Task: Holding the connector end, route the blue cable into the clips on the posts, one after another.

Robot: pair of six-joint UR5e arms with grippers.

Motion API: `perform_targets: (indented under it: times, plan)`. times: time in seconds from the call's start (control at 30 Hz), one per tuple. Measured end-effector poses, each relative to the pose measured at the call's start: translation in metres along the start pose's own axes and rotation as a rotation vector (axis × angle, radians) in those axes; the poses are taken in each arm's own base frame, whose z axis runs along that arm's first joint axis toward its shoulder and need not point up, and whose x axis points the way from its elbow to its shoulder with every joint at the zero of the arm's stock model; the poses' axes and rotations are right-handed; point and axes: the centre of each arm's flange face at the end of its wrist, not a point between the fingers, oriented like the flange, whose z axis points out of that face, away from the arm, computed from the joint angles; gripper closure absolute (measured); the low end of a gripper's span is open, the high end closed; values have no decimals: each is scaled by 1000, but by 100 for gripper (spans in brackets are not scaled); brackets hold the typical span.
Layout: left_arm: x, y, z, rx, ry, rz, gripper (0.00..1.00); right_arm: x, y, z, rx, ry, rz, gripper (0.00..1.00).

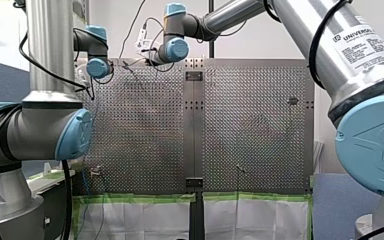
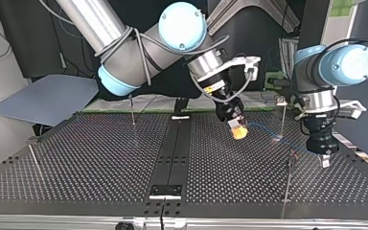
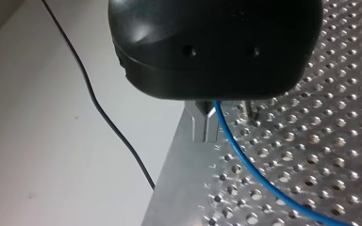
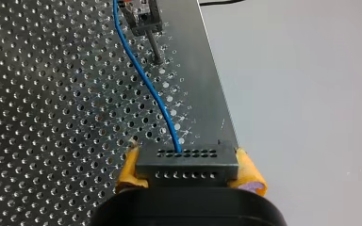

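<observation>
Routing in progress: the yellow pads of my right gripper [image 4: 188, 170] clench the black, hole-faced connector block [image 4: 187, 160] near the edge of the perforated metal table [image 4: 52, 94]. The thin blue cable [image 4: 146, 80] runs ahead to a slim clip-topped post [image 4: 143, 21]. It looks best kept taut and low there. Whether my left gripper [image 2: 323, 158] grips it cannot be told.

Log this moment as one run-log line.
right gripper: shut on connector | blue cable: runs from connector past post | left gripper: beside cable, grip unclear
</observation>
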Motion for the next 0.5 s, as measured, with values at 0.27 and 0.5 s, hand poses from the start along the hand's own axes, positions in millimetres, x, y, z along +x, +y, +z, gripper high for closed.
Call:
perform_targets:
  times: [0.27,0.5]
  plan:
    - [-11,-2,10,34,-21,-23,100,7,-2,6,4,19,7,100]
    - [-11,0,12,34,-19,-28,100,12,2,9,-2,31,20,100]
